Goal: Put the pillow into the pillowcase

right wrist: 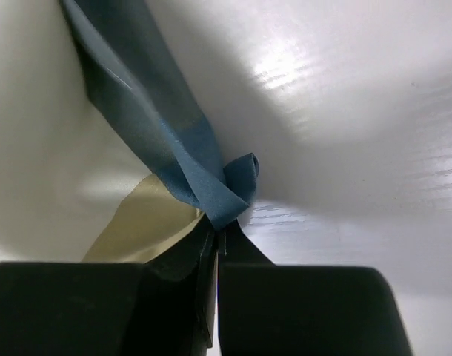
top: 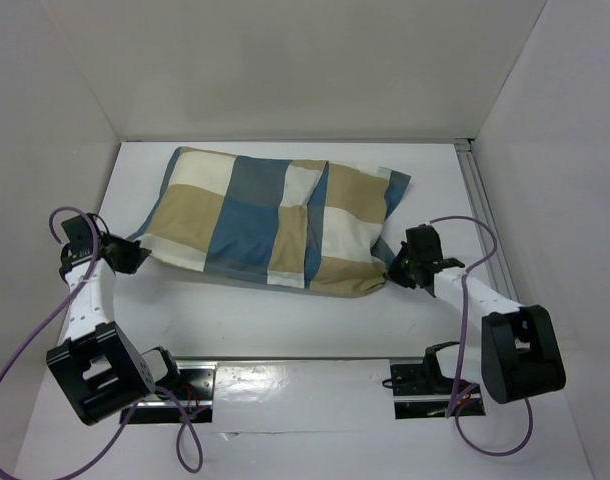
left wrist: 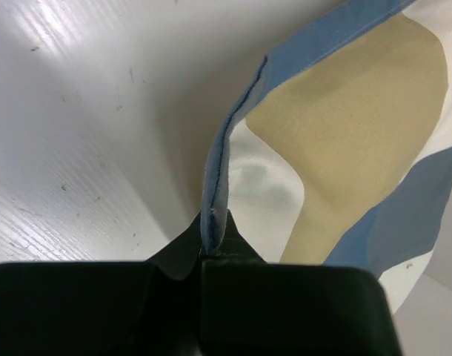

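The pillowcase (top: 275, 220), in blue, tan and cream check blocks, lies puffed up across the middle of the table. The pillow itself is hidden; no cream pillow shows outside the case. My left gripper (top: 127, 252) is shut on the case's near left corner, its blue hem (left wrist: 215, 200) pinched between the jaws. My right gripper (top: 397, 268) is shut on the near right corner, a bunched blue fold (right wrist: 230, 193) held at the fingertips, with tan cloth (right wrist: 141, 226) beside it.
White walls enclose the table on three sides. A metal rail (top: 480, 200) runs along the right edge. The arm bases and their mounting plates (top: 305, 385) sit at the near edge, with purple cables (top: 25, 340) looping beside the left arm.
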`<state>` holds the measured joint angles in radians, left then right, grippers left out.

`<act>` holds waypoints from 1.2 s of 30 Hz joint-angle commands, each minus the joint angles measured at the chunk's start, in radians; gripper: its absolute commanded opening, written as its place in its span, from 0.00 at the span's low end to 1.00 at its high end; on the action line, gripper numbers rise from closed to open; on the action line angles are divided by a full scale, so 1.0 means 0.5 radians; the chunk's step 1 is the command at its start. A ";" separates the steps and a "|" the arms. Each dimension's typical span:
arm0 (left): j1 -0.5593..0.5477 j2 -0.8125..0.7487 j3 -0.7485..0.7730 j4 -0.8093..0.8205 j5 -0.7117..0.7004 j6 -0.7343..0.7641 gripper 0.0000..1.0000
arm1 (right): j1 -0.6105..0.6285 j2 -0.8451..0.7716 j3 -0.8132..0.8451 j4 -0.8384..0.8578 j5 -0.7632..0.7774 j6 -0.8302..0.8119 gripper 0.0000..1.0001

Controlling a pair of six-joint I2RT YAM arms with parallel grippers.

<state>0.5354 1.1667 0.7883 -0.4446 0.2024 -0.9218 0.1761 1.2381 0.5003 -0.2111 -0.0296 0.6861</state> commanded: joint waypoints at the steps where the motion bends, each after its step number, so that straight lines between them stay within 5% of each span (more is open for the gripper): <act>1: 0.003 -0.085 0.126 0.058 0.120 0.000 0.00 | -0.012 -0.193 0.235 -0.056 0.074 -0.059 0.00; 6: -0.043 -0.146 0.493 -0.019 0.371 0.018 0.00 | -0.030 -0.417 0.942 -0.304 0.285 -0.197 0.00; 15: 0.092 -0.263 1.487 -0.368 0.390 -0.083 0.00 | -0.030 -0.746 1.782 -0.661 0.887 -0.396 0.00; 19: 0.092 -0.214 2.008 -0.605 0.099 0.006 0.00 | -0.030 -0.807 1.954 -0.716 0.976 -0.479 0.00; 22: 0.092 -0.174 2.044 -0.632 0.107 0.064 0.00 | -0.030 -0.777 1.972 -0.765 0.949 -0.498 0.00; 25: 0.092 -0.146 1.729 -0.357 0.261 0.064 0.00 | -0.030 -0.697 1.783 -0.747 0.857 -0.476 0.00; 30: -0.208 0.077 1.176 0.082 0.224 0.088 0.00 | -0.030 -0.437 1.314 -0.404 0.780 -0.427 0.00; 32: -0.373 0.322 1.206 0.128 0.093 0.159 0.00 | -0.030 -0.308 1.252 -0.198 0.811 -0.427 0.00; 33: -0.420 0.418 1.297 0.128 0.092 0.208 0.00 | -0.030 -0.161 1.218 -0.118 0.811 -0.427 0.10; 34: -0.451 0.519 1.374 0.083 0.092 0.309 0.08 | -0.030 -0.084 1.251 -0.118 0.811 -0.427 0.60; 35: -0.475 0.620 1.469 0.006 0.092 0.358 0.25 | -0.030 -0.010 1.312 -0.188 0.756 -0.427 0.76; 36: -0.518 0.785 1.670 -0.210 0.092 0.453 0.28 | -0.030 0.097 1.425 -0.246 0.698 -0.406 0.83</act>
<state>0.3130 1.5059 1.4460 -0.5278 0.2939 -0.8177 0.1703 1.2499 1.1225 -0.4198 0.3111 0.4828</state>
